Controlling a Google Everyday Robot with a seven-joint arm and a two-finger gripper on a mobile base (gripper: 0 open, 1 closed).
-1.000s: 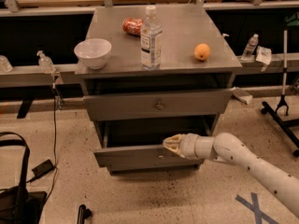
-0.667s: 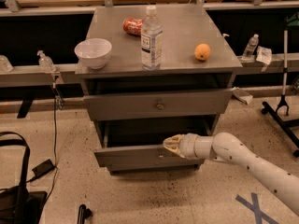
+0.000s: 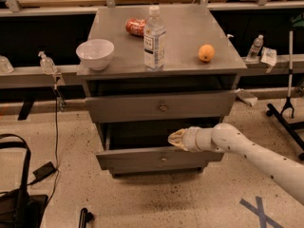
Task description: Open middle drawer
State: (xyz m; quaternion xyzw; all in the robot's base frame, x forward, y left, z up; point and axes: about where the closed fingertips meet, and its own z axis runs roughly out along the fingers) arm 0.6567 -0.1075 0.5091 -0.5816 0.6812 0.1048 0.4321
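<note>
The grey cabinet (image 3: pixel 118 65) has a tall upper drawer (image 3: pixel 133 109) with a round knob. Below it is a dark gap, then the middle drawer (image 3: pixel 128 159), a shallow grey front with a small centre knob (image 3: pixel 163 159), standing pulled out towards me. My gripper (image 3: pixel 174 138), tan-tipped on a white arm (image 3: pixel 247 153) reaching in from the right, is just above the top edge of that drawer's front, right of its centre and over the dark gap. The lowest drawer is the pulled-out one.
On the cabinet top stand a white bowl (image 3: pixel 95 53), a water bottle (image 3: pixel 154 39), a red can lying down (image 3: pixel 135 26) and an orange (image 3: pixel 206 52). A black bag (image 3: pixel 16 205) and cable (image 3: pixel 56 127) lie on the floor left. A stand's legs (image 3: pixel 285 115) are at the right.
My gripper has moved slightly further in at the top edge of the middle drawer's front. The drawer and the things on the cabinet top have not visibly moved.
</note>
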